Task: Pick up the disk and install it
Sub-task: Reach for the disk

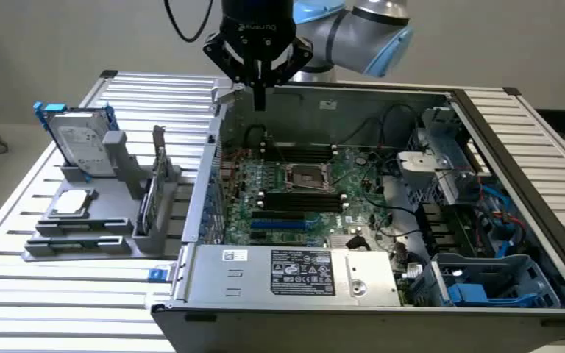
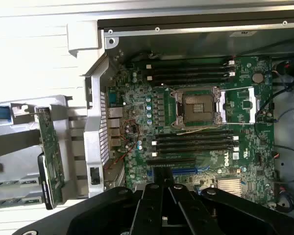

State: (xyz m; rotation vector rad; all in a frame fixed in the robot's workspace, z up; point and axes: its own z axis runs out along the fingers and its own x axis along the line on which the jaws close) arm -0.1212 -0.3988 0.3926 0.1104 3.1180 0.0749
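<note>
The disk (image 1: 80, 143), a silver-grey drive with a white label in a blue rail frame, stands upright in the grey holder (image 1: 96, 220) at the exterior view's left. My gripper (image 1: 259, 101) hangs above the back left corner of the open computer case (image 1: 263, 276), well to the right of the disk and apart from it. Its fingers are shut together with nothing between them. In the wrist view the gripper (image 2: 162, 177) points down over the motherboard (image 2: 196, 112).
The holder also carries a small square silver chip (image 1: 71, 204) and a thin green circuit card (image 1: 151, 193), the card (image 2: 51, 152) standing on edge. A blue drive bay (image 1: 488, 283) sits in the case's front right corner, with cables nearby. A slatted metal table (image 1: 57, 294) lies underneath.
</note>
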